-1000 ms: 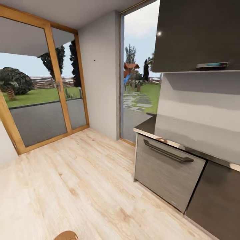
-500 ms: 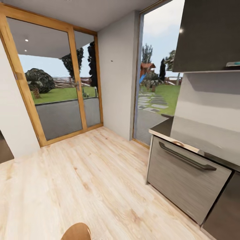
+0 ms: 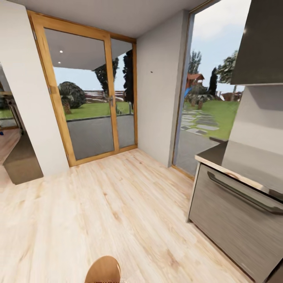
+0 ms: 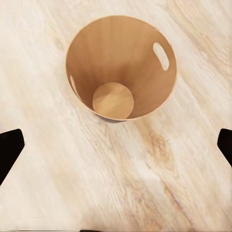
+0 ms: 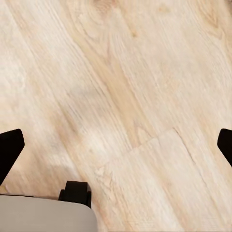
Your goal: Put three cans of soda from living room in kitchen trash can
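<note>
While no brand, label or writing can be read on anything, the head view takes in a light wood plank floor, wood-framed glass doors giving onto a lawn, a white wall, and at the right a grey-fronted kitchen drawer with a long dark handle under a countertop. Left wrist view: the trash can, brown inside with a slot handle near its rim, stands upright on the planks with nothing in it, its rim also showing at the bottom edge of the head view. Left gripper spread wide and holding nothing, its fingertips dark at both edges above bare floor; right gripper likewise wide apart and empty over the planks.
</note>
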Tool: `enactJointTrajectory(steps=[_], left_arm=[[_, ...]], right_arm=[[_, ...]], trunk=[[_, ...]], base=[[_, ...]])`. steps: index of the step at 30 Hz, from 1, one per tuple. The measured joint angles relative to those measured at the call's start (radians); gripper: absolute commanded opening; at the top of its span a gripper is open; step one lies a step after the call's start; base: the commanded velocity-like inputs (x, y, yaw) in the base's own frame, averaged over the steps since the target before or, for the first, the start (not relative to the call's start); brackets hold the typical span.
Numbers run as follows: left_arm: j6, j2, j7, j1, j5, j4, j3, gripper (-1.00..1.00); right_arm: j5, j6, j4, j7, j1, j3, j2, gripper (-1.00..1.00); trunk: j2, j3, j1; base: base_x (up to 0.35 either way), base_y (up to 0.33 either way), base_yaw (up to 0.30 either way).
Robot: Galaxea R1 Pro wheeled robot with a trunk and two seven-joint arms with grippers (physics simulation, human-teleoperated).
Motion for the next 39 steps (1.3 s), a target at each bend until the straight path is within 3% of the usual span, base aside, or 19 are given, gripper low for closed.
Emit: enactJointTrajectory(steps=[39], left_arm=[[-0.001,0.0,0.001,0.0,0.0,0.006,0.0,1.0]], right_arm=[[0.0,-0.001,0.0,0.0,0.0,0.0,0.0,1.0]], trunk=[[0.0,0.0,0.0]], base=[[0.0,0.0,0.29]])
